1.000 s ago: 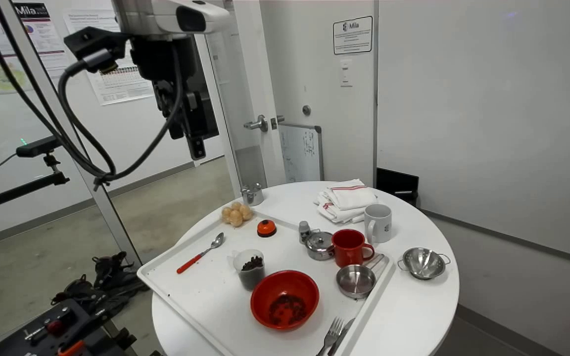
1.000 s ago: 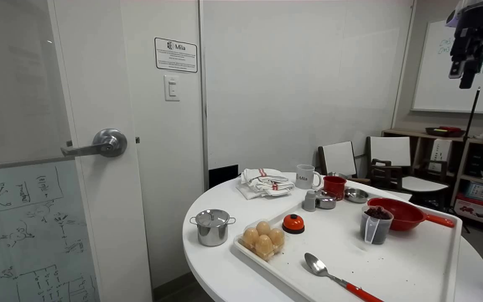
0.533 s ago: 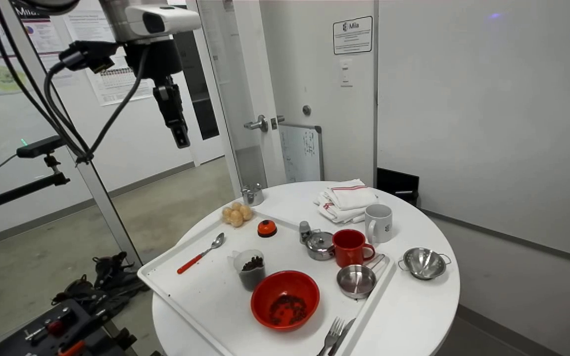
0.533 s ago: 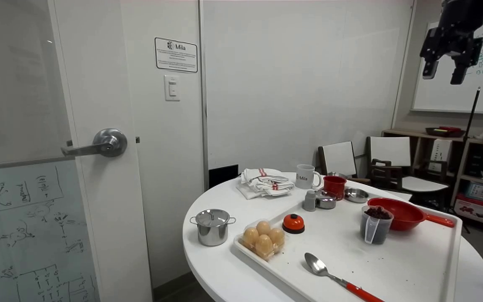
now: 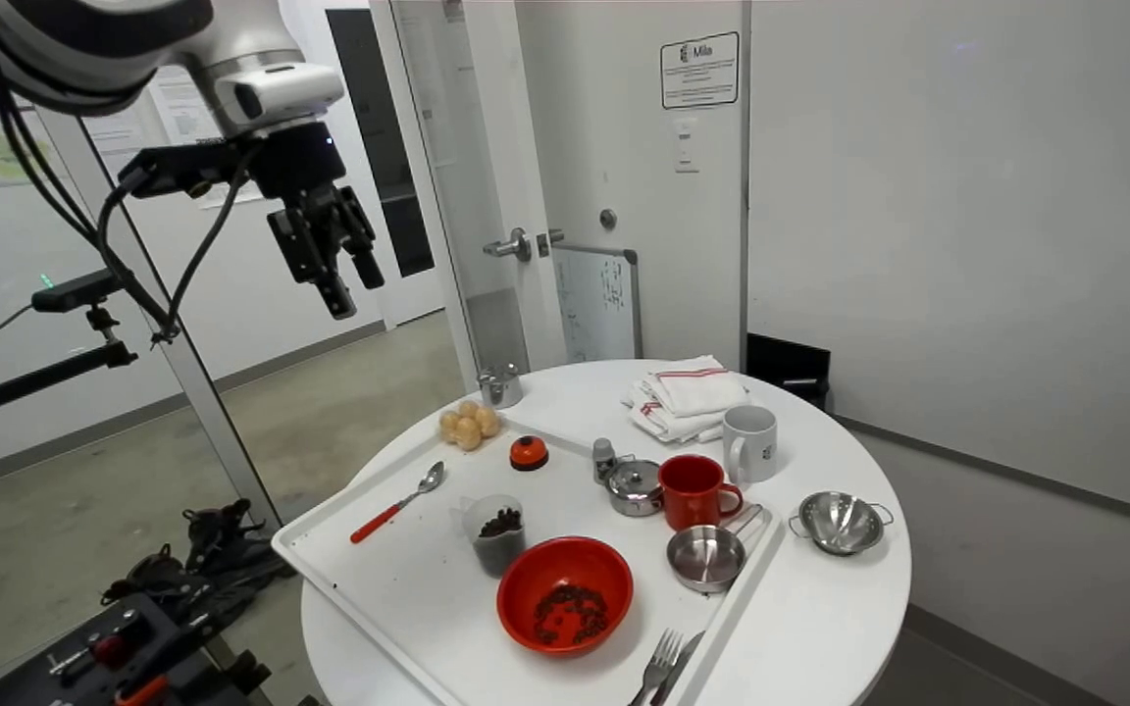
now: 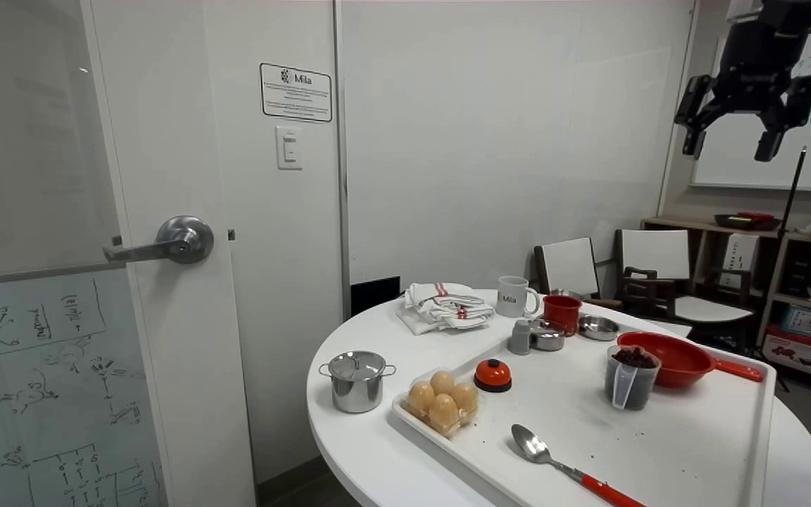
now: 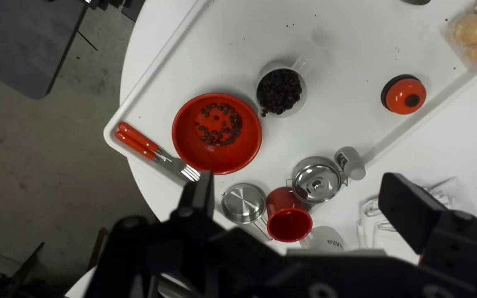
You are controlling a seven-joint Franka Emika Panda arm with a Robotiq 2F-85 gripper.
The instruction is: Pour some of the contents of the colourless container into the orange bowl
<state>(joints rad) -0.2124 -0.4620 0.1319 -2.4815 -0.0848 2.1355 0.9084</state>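
The colourless container (image 5: 498, 552), a see-through cup of dark beans, stands upright on the white tray; it also shows in an exterior view (image 6: 627, 386) and, from above, in the wrist view (image 7: 280, 92). The orange bowl (image 5: 566, 555), wide and red-orange, sits right beside it with some beans on its bottom; it also shows in an exterior view (image 6: 676, 365) and the wrist view (image 7: 218, 159). My gripper (image 5: 357, 293) hangs high above the table, away from both. Its fingers stand wide apart with nothing between them in an exterior view (image 6: 730, 151) and the wrist view (image 7: 298, 182).
On the tray are a spoon (image 5: 398, 505), orange bell (image 5: 529, 453), eggs (image 5: 470, 425), shaker (image 5: 603, 459), lidded pot (image 5: 635, 488), red mug (image 5: 691, 490), small pan (image 5: 705, 559) and fork (image 5: 661, 662). A white mug (image 5: 750, 441), towels (image 5: 693, 397), colander (image 5: 840, 522) and metal pot (image 6: 357, 384) stand around it.
My hand has swung and turned about its axis, and its fingers now show wide apart in an exterior view. The container, bowl and other table objects have not moved.
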